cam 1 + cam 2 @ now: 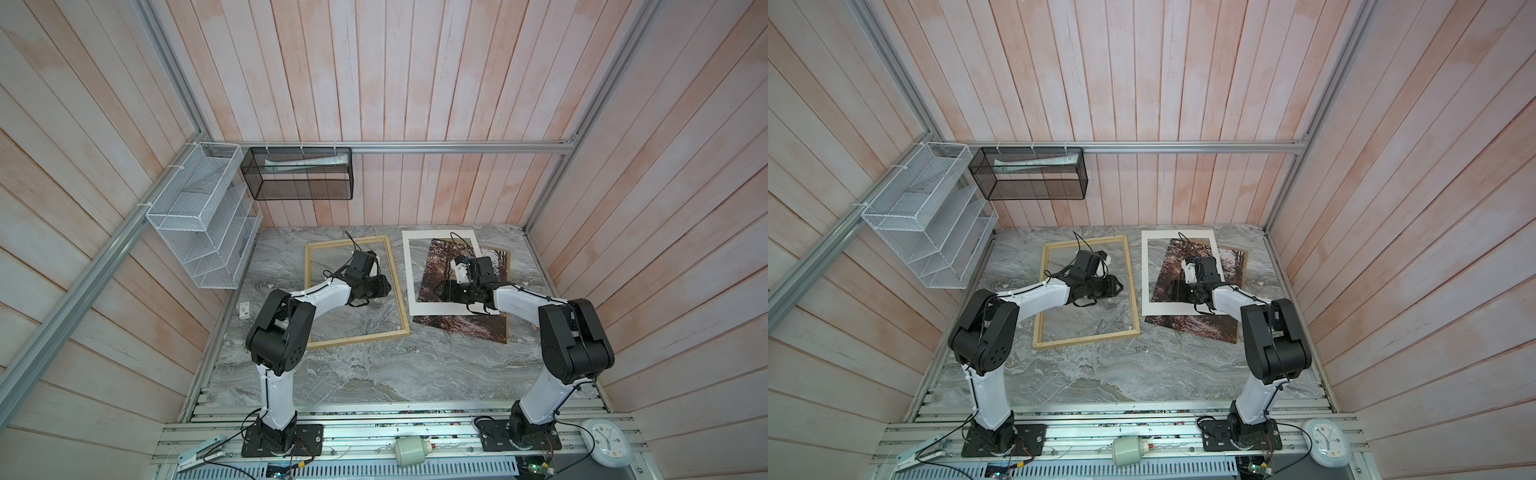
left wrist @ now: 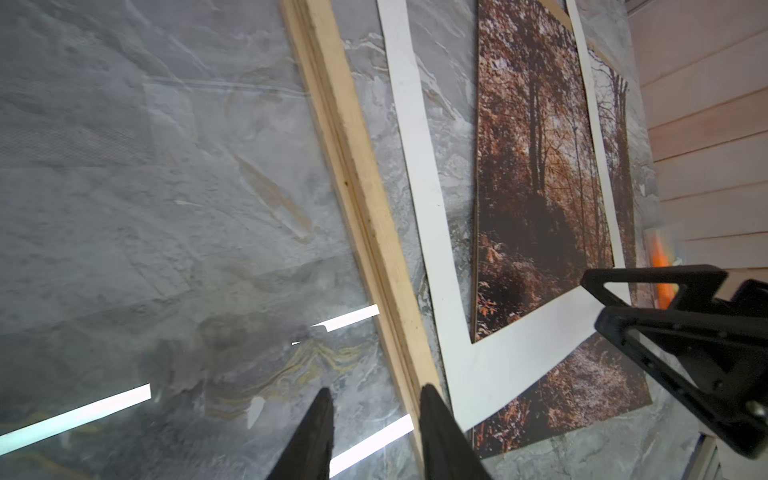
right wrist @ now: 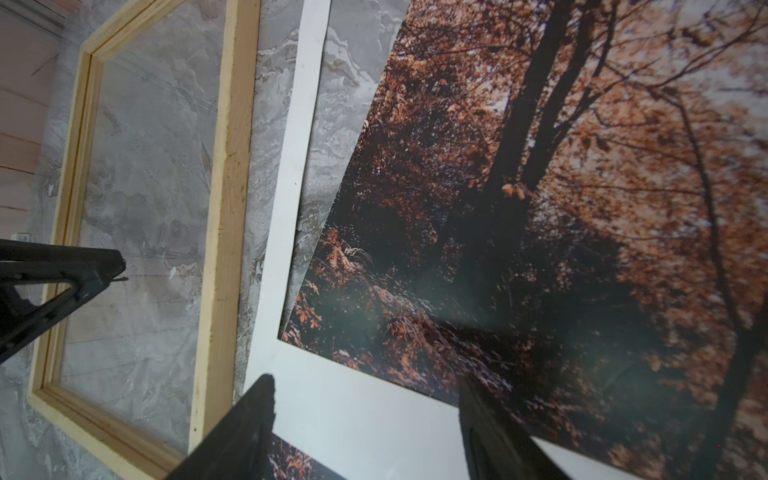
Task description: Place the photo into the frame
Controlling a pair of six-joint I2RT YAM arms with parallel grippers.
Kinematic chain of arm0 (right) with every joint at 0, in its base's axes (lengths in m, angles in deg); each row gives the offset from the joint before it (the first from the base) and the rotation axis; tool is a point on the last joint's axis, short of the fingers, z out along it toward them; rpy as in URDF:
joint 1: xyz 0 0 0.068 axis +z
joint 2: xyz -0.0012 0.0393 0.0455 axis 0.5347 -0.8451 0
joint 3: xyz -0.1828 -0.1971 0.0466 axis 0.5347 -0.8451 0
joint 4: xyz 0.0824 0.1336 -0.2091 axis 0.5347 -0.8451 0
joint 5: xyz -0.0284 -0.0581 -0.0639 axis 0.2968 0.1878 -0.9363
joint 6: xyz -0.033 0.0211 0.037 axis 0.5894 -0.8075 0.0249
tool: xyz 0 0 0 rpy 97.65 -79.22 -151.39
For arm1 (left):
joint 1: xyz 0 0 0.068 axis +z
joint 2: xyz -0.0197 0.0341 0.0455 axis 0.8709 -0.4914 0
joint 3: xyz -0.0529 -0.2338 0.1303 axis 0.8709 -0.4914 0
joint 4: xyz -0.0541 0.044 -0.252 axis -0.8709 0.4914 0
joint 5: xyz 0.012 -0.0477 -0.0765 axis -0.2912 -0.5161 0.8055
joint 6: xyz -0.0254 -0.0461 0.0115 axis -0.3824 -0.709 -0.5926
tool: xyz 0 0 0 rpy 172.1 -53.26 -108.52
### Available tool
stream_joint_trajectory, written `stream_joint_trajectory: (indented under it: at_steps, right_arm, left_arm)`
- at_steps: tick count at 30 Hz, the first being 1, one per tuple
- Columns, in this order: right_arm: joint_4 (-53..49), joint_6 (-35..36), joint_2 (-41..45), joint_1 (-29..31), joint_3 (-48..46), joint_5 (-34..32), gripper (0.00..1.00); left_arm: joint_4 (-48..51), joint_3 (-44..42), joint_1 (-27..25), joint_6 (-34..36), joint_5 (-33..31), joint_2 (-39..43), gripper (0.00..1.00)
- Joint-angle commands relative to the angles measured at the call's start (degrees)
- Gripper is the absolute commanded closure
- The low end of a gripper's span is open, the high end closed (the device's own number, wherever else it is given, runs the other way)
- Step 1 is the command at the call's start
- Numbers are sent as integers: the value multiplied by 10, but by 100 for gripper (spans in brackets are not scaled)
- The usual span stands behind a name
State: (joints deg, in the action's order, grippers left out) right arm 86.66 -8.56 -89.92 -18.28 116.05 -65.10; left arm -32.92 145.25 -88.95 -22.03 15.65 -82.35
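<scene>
We see the left gripper [image 2: 376, 397] parted and empty over the frame's [image 2: 361, 199] right rail; the right gripper [image 3: 365, 382] spread wide, empty, above the mat [image 3: 353, 415] overlapping the photo [image 3: 540, 208]

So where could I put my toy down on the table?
The bare table in front of the frame is free. Back right is crowded: the white mat lies over the photo, with the right gripper above.

White mat [image 1: 410, 274], mesh basket [image 1: 297, 187], perhaps papers [image 1: 299, 164]
</scene>
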Motion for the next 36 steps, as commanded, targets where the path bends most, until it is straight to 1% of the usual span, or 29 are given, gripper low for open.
stream_joint_trajectory:
  at_steps: [1,12,18,29,36]
  right_arm:
    - [-4,-3,-7,-4,7,-13,29]
    - [6,-5,-9,-5,1,-8,30]
    - [4,-6,-5,-11,1,-15,29]
    - [-19,-1,20,-28,-7,-69,27]
    - [-41,-2,23,-77,-7,-115,24]
  left_arm:
    - [-2,24,-17,-8,13,-18,63]
    - [29,91,-54,3,18,-75,63]
    - [82,131,-66,14,-20,-108,63]
    - [132,136,-71,17,-114,-120,63]
    - [146,138,-72,19,-137,-120,63]
